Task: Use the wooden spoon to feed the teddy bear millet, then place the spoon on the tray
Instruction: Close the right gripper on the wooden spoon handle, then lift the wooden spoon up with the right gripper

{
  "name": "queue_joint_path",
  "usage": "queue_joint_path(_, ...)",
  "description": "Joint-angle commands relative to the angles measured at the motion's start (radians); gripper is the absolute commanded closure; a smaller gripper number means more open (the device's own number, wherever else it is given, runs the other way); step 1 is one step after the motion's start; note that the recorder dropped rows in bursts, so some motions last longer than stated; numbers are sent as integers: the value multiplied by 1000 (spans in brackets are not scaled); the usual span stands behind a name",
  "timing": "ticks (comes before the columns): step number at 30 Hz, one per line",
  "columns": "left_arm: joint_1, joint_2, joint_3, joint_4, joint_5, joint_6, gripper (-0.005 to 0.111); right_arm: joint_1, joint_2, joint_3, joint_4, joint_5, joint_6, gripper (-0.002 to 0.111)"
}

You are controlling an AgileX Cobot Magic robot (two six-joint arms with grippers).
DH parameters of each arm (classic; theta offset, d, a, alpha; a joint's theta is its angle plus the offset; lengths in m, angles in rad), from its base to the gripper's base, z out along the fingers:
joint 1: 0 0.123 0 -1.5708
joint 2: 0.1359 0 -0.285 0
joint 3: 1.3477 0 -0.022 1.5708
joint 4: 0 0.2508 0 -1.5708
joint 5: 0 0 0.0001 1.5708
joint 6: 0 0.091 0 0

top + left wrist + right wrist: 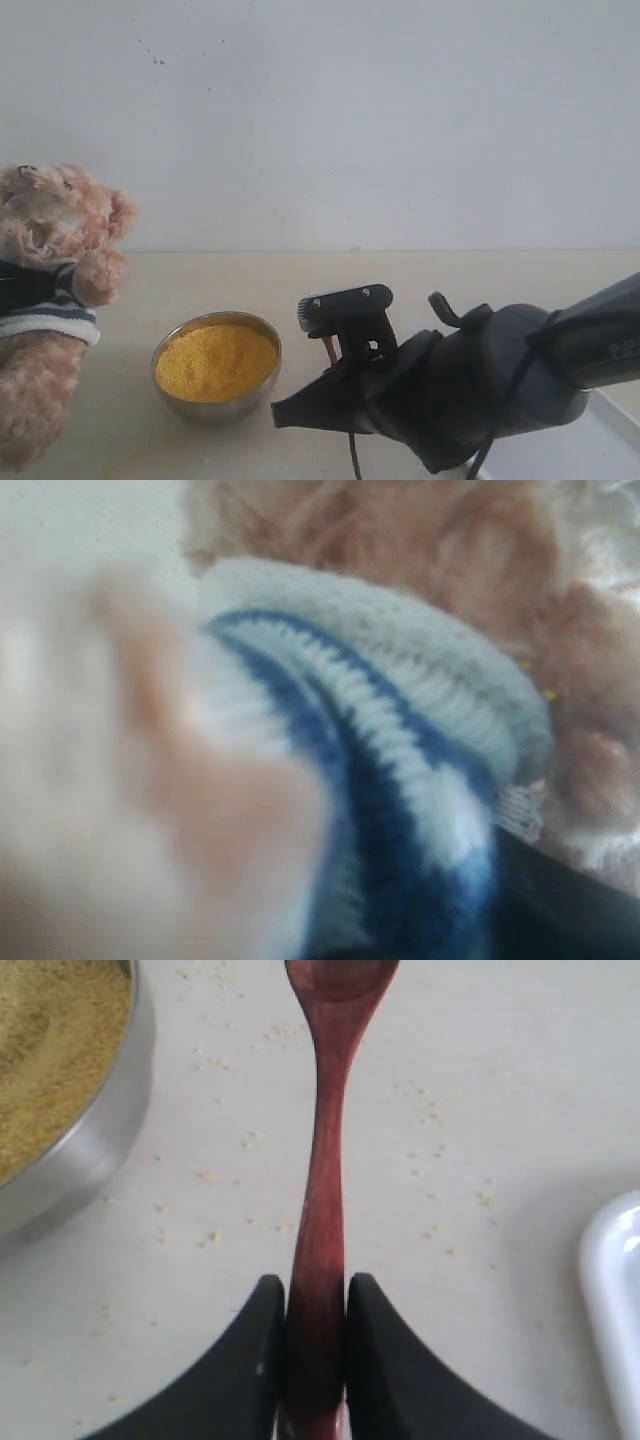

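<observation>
**tabletop_tom:** How far along is the feeding run?

**me:** Partway at best, I reckon. Using the steel bowl (215, 408) as my marker: the teddy bear (50, 300) is held upright above the tabletop (420, 275) near the bowl, on the side away from the tray (615, 1300). My left wrist view is all striped shirt and fur. Only a dark edge of the left tool (575, 915) shows, so I can't tell if it's apart or gripping.

**tabletop_tom:** And the spoon?

**me:** The right tool (316, 1300) is clamped on the handle of the wooden spoon (325, 1190). It's just beside the bowl, between bowl and tray, nowhere near the bear's mouth. The millet (215, 362) is heaped in the bowl, with loose grains (215, 1235) scattered around it. The part of the spoon's scoop I can see looks bare, though it's cut off at the frame edge.

**tabletop_tom:** So what's left?

**me:** I can't say whether a mouthful's been delivered. Parking the spoon on the tray definitely isn't done.
</observation>
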Motion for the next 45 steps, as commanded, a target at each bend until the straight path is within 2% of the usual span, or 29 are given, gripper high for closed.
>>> queue_joint_path(1,3,-5,1,-9,24,5,103,-1,-45,2,156,-65,-289,109)
queue_joint_path(8,3,-5,1,-9,24,5,103,-1,-239,2,306,-49,-687,109)
queue_joint_path(12,3,-5,1,-17,24,5,103,-1,-377,2,414,2,-1027,109)
queue_joint_path(16,3,-5,1,-17,24,5,103,-1,-499,6,414,-6,-1056,109)
queue_joint_path(20,3,-5,1,-17,24,5,103,-1,-567,8,414,-110,-1146,109)
queue_joint_path(26,3,-5,1,-8,26,1,103,-1,-558,13,349,-607,-1143,109)
queue_joint_path(28,3,-5,1,-8,28,1,103,-9,-551,13,324,-677,-1143,109)
queue_joint_path(36,3,-5,3,12,48,-4,103,-51,-551,13,414,-537,-1143,109)
queue_joint_path(40,3,-5,3,10,47,-4,103,-51,-551,13,414,-406,-1129,109)
queue_joint_path(42,3,-5,3,10,49,-4,103,-51,-551,13,414,-353,-1042,109)
queue_joint_path(45,3,-5,3,8,49,-4,103,-51,-551,13,414,-302,-800,109)
